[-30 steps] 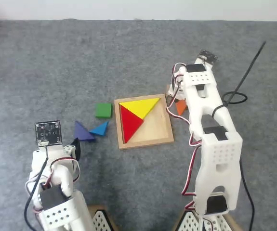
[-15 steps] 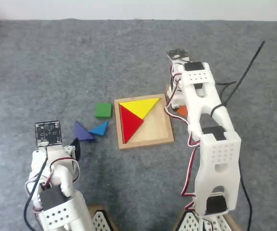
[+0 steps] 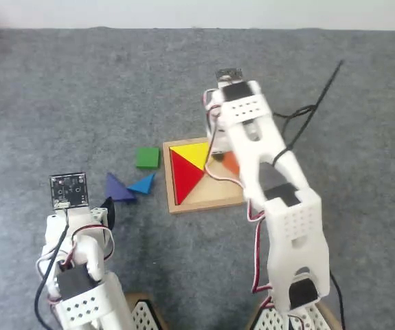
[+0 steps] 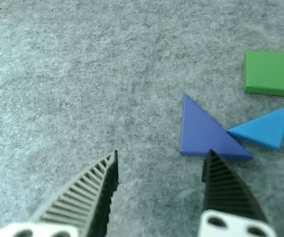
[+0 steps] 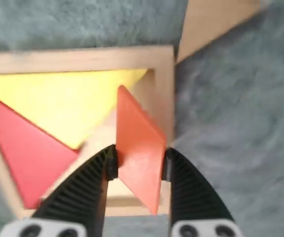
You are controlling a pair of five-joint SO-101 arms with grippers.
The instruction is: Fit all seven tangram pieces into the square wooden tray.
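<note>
**Orange piece gripped over the tray, left gripper open by the blue triangles**

High view: The right gripper [image 3: 222,159] hangs over the far right part of the tray [image 3: 204,204], mostly hidden under its own arm. The orange piece [image 3: 231,163] shows at its side. The yellow triangle [image 3: 189,152] and red triangle [image 3: 183,177] lie in the tray just left of this gripper. The left gripper [image 3: 108,210] sits low over the grey mat. The dark blue triangle [image 3: 117,188] is just ahead of it. The light blue triangle [image 3: 143,183] lies a little farther on, to its right, and the green square [image 3: 148,158] beyond that.

Left wrist view: The left gripper [image 4: 162,158] is spread wide with nothing between its fingers. The dark blue triangle [image 4: 201,133] lies right at the tip of one finger. The light blue triangle [image 4: 265,129] touches that piece at a corner. The green square [image 4: 270,72] lies farther ahead.

Right wrist view: The right gripper [image 5: 139,159] is clamped on the orange piece [image 5: 134,126], which is held flat above the tray's corner. The yellow triangle [image 5: 67,98] and red triangle [image 5: 23,158] lie flat below it inside the tray rim [image 5: 82,58]. A tan flat piece [image 5: 216,19] lies on the mat beyond that corner.
</note>
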